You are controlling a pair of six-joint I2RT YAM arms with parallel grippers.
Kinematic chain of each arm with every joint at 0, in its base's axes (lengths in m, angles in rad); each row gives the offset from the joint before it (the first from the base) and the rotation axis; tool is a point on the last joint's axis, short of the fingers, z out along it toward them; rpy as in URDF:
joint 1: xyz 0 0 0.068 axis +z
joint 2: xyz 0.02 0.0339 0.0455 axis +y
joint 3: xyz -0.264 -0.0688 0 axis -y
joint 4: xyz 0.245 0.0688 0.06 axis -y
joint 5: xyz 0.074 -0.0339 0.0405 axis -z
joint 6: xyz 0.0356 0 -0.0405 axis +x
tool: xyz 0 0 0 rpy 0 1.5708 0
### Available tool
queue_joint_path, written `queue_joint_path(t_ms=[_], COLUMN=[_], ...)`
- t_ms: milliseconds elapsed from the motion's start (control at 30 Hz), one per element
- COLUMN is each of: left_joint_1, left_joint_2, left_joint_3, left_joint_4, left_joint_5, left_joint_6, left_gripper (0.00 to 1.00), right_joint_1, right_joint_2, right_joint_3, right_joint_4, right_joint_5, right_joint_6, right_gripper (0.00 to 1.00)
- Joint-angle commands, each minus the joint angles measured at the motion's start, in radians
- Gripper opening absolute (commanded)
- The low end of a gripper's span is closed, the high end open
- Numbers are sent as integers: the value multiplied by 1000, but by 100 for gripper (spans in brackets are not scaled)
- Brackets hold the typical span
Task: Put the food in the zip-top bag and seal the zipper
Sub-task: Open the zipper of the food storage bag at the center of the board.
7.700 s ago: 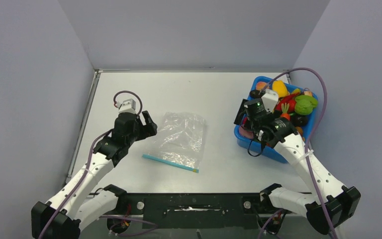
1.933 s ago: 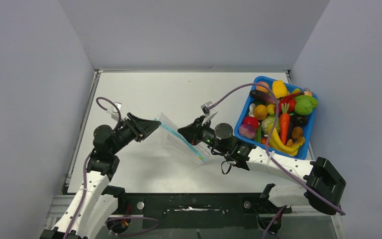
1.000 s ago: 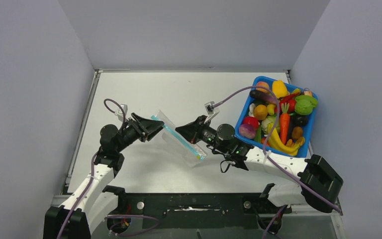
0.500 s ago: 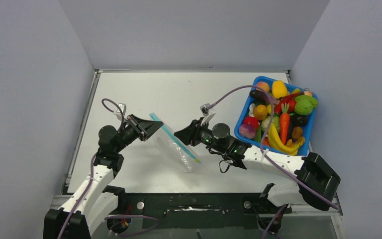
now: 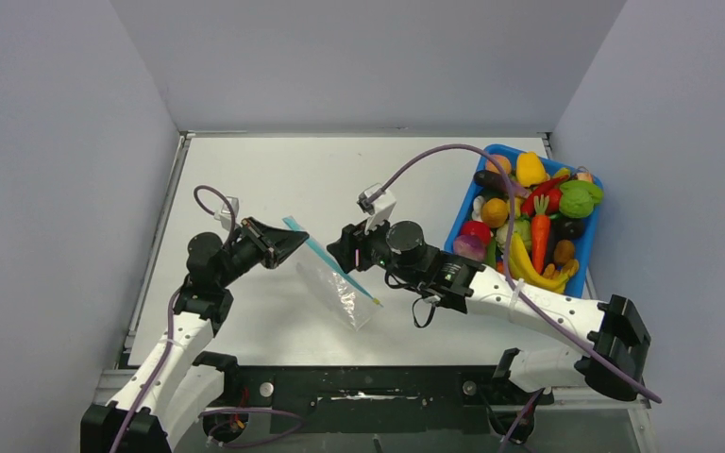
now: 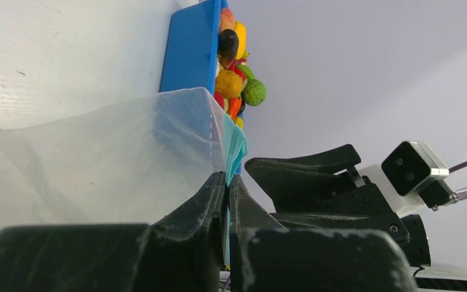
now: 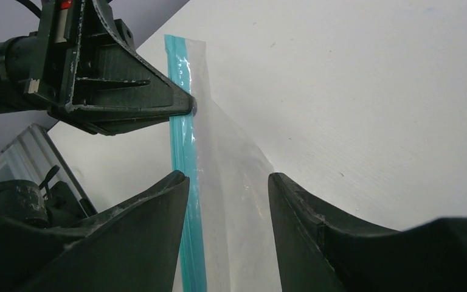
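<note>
Above white table (image 5: pixel 274 179), zip-top bag (image 5: pixel 337 291) was hung by zipper (image 5: pixel 359 286) clamped in left gripper (image 5: pixel 297 240); right gripper (image 5: pixel 338 250) was just released, jaws apart; food (image 5: pixel 529 222) all kept in blue bin (image 5: pixel 460 257).

bright, even light — soft shadows

Text check, all three views: I can read no lettering, label, brand mark or number anywhere. The zip-top bag (image 6: pixel 97 152) and the blue bin (image 6: pixel 188 55) carry nothing legible.
</note>
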Motion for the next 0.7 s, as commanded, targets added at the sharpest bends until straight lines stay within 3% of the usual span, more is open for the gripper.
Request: queue_joint_path(t_ms=[0, 667], left_joint_1=[-2, -2], left_joint_2=[-16, -17], left_joint_3=[51, 54], left_joint_4=[-15, -46], left_joint_5=[-12, -20], left_joint_6=[29, 38], left_gripper=[0, 0], right_joint_1=[28, 85], right_joint_2=[-17, 34], right_joint_3=[57, 123], right_joint_4=[-53, -210], right_joint_5=[32, -58], right_joint_6=[-77, -163], right_gripper=[51, 49])
